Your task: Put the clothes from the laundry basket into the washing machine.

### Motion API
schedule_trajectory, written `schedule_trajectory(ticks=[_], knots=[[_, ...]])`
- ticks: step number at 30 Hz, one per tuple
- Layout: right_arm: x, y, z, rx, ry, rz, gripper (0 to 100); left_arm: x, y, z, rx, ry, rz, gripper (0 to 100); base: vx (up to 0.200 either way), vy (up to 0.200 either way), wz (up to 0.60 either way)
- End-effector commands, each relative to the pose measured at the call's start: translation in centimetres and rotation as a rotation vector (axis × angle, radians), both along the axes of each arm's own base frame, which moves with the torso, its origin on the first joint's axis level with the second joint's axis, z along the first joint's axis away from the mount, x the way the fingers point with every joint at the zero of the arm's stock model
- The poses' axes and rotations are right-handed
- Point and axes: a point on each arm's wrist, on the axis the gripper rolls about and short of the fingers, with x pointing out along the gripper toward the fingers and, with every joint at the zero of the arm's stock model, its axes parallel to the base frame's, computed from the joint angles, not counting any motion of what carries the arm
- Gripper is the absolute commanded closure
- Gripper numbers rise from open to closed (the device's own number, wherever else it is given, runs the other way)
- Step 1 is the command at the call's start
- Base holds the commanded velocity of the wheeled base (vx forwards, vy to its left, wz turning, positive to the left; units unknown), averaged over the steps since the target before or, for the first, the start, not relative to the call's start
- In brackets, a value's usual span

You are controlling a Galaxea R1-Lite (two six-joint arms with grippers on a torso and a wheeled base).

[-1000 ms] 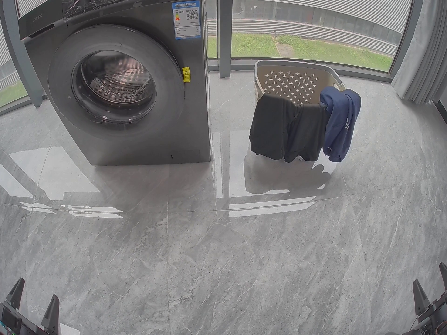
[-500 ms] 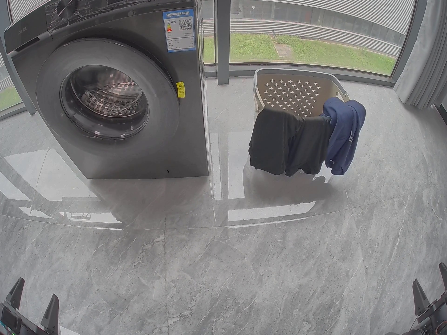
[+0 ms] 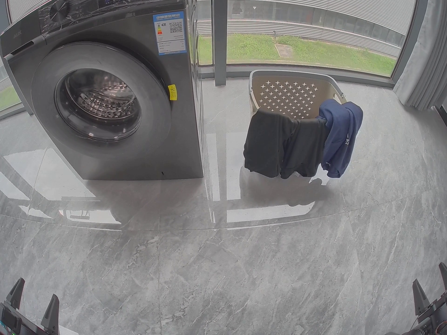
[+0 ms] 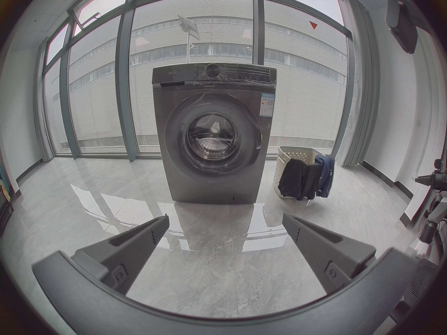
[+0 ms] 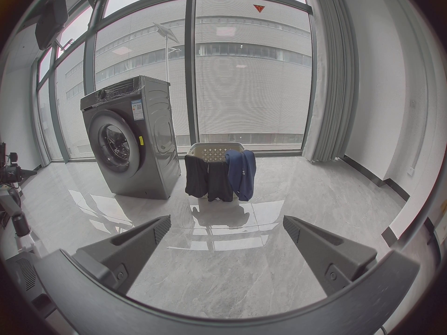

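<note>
Seen from the head camera, the washing machine (image 3: 107, 84) stands on the grey tiled floor (image 3: 242, 275) at about 10 o'clock, its round door (image 3: 100, 103) lying flush against the front and the drum visible through the glass. The laundry basket (image 3: 288, 77), pale with star-shaped holes in its wall, sits at about 1 o'clock, to the 3 o'clock side of the machine and apart from it, close to the big window (image 3: 307, 19). Black clothes (image 3: 281, 147) hang over the basket's near rim and down its outer wall. A blue garment (image 3: 340, 136) is draped over the near corner at their 3 o'clock side, touching them. A grey curtain (image 3: 426, 66) hangs at 2 o'clock. Both arms are low and well short of the basket and the machine. The left gripper (image 3: 36, 294) sits at 7 o'clock with its fingers spread apart and nothing between them. The right gripper (image 3: 429, 275) sits at 5 o'clock, likewise spread wide and empty. From the left wrist the machine faces straight on, and the basket (image 4: 298, 157) shows beside it.
</note>
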Motion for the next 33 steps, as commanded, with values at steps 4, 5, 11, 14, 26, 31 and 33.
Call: schedule_trajectory(ticks=[4,5,11,14,26,31,33], knots=[[0.02,0.00,-0.52,-0.001,0.003,0.001,0,0.02,0.00,-0.43,-0.001,0.003,0.000,0,0.000,0.000,0.00],[0.02,0.00,-0.52,-0.001,0.003,0.001,0,0.02,0.00,-0.43,-0.001,0.003,0.000,0,0.000,0.000,0.00],[0.02,0.00,-0.52,-0.001,0.003,0.001,0,0.02,0.00,-0.43,-0.001,0.003,0.000,0,0.000,0.000,0.00],[0.02,0.00,-0.52,-0.002,0.003,0.003,0,0.02,0.00,-0.43,-0.001,0.003,0.000,0,0.000,0.000,0.00],[0.02,0.00,-0.52,-0.002,0.003,0.000,0,0.02,0.00,-0.43,-0.001,0.003,0.000,0,0.000,-0.100,0.15],[0.02,0.00,-0.52,-0.001,0.003,0.001,0,0.02,0.00,-0.43,-0.001,0.003,0.000,0,0.000,-0.200,0.00],[0.02,0.00,-0.52,-0.001,0.003,0.003,0,0.02,0.00,-0.43,-0.001,0.003,0.000,0,0.000,-0.200,0.00]])
